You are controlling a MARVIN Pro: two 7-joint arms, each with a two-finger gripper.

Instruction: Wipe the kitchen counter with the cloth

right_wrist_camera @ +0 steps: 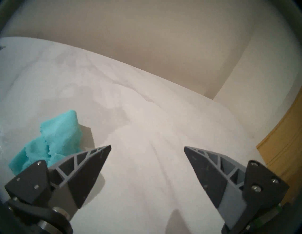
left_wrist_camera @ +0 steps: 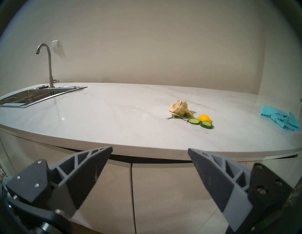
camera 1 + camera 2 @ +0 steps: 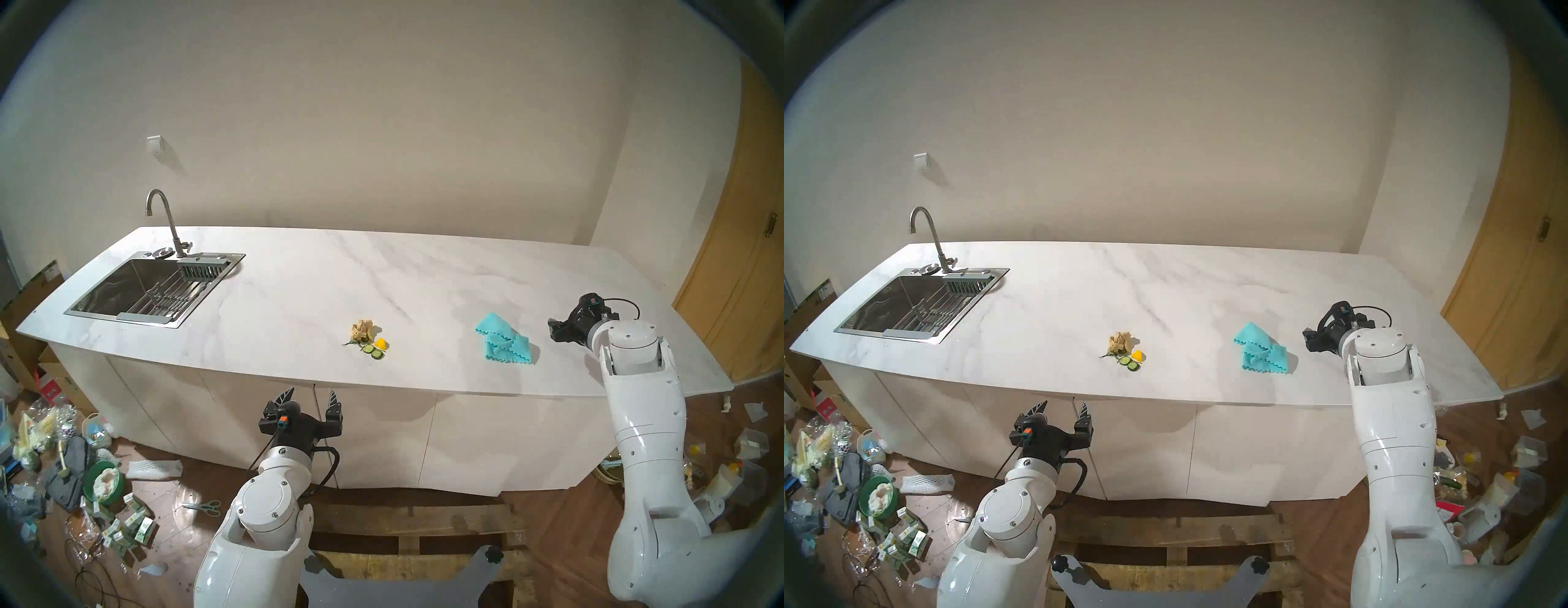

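Note:
The kitchen counter (image 3: 297, 297) is a long white marble-look slab over white cabinet fronts (image 3: 382, 429). The turquoise cloth (image 3: 505, 342) lies crumpled on it toward the right, near the front edge. My right gripper (image 3: 562, 331) hovers low over the counter just right of the cloth, apart from it. In the right wrist view the right gripper (image 1: 147, 147) is open and empty, with the cloth (image 1: 54, 140) beside its left finger. My left gripper (image 3: 312, 397) is open and empty in front of the cabinets, below the counter's front edge. In the left wrist view the cloth (image 2: 277, 117) is at the far right.
A beige paper wad (image 3: 361, 330), two cucumber slices (image 3: 372, 350) and a yellow scrap (image 3: 380, 343) lie mid-counter. The steel sink (image 3: 140, 293) with its tap (image 3: 163, 220) is at the left end. Clutter (image 3: 63, 446) covers the floor. A wooden door (image 3: 746, 254) stands right.

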